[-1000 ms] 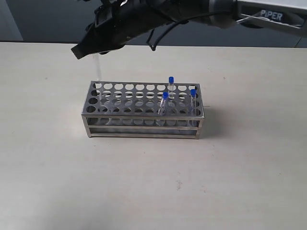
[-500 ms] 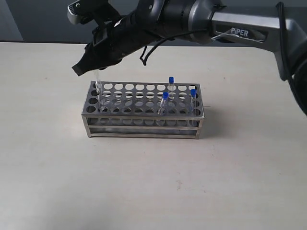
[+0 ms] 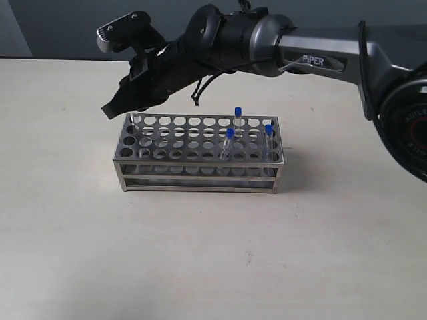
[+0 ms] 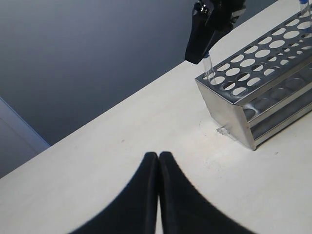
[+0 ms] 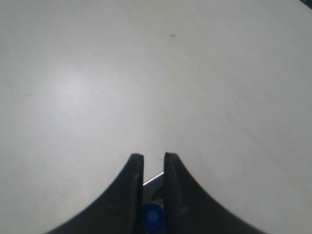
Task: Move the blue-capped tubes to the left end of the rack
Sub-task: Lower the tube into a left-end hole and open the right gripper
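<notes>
The silvery rack [image 3: 200, 157] lies across the table. Three blue-capped tubes stand in its right part: one at the back [image 3: 237, 113], one nearer the front [image 3: 229, 137] and one at the right end [image 3: 268, 131]. My right gripper [image 3: 112, 109] reaches across to the rack's left end and is shut on another blue-capped tube [image 3: 135, 121], whose clear lower part goes down into a far-left back hole. In the right wrist view its blue cap [image 5: 152, 218] sits between the fingers of the right gripper [image 5: 153, 158]. My left gripper [image 4: 159, 155] is shut and empty over bare table, apart from the rack [image 4: 258, 97].
The right arm [image 3: 313, 57] stretches over the back of the table from the right. The light tabletop [image 3: 200, 253] lies bare in front of the rack. A dark wall runs behind the table's far edge [image 3: 53, 59].
The right gripper has come down and forward with the tube. The tube's lower end has gone from above the rack's left end into a hole there.
</notes>
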`<state>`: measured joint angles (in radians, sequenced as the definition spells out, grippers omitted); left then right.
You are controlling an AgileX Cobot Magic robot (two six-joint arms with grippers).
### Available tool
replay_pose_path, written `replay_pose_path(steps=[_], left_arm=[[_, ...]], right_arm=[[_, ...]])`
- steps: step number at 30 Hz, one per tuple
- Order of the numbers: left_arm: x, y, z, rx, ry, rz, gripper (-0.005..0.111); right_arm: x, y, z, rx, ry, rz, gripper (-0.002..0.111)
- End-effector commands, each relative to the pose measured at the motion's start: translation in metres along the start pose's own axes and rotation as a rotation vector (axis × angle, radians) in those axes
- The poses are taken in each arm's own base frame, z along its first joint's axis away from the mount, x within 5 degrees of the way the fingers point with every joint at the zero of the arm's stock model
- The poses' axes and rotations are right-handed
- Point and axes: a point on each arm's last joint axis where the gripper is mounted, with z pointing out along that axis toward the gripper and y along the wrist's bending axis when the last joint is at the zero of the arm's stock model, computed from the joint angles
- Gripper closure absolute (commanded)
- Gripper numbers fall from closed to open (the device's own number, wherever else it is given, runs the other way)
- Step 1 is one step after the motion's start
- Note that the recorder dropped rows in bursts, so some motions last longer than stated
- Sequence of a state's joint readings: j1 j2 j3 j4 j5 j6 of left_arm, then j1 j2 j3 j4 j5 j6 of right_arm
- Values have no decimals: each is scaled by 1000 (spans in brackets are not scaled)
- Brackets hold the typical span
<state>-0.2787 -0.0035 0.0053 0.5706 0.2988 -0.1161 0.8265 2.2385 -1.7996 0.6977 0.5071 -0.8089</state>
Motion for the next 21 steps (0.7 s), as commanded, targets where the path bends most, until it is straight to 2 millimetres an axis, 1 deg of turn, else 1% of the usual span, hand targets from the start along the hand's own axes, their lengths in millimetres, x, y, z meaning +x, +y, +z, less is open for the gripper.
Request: replay_pose_path(steps=[1,2,6,7,8,12,14,16,17,19,21], left_arm=[[-2,0,0,8,-10,-20,106],[-2,0,0,8,-10,-20,106],[-2,0,0,8,-10,-20,106],[-2,0,0,8,-10,-20,106],[-2,0,0,8,-10,-20,106],[-2,0,0,8,-10,-20,106],[-2,0,0,8,-10,-20,106],[-2,0,0,8,-10,-20,106],[-2,0,0,8,-10,-20,106],[-2,0,0,9,-8,-22,106],[-2,0,0,8,-8,-21,106]], right_arm=[[-1,2,1,-18,-8,32,104],[-1,2,1,-22,-12,43,99],[-2,3,1,-34,-24,72,68],[-2,4,1,-36,-27,78,62],[-2,4,1,-40,-27,83,59],[-9,6,-6,-42,-41,102,58],[-15,8,-14,-48,-51,99,58],[-23,11,-28,-43,-48,99,58],[-29,13,-41,-30,-38,87,60],[-34,15,-61,-6,7,54,68],[-35,18,-83,29,100,42,77]])
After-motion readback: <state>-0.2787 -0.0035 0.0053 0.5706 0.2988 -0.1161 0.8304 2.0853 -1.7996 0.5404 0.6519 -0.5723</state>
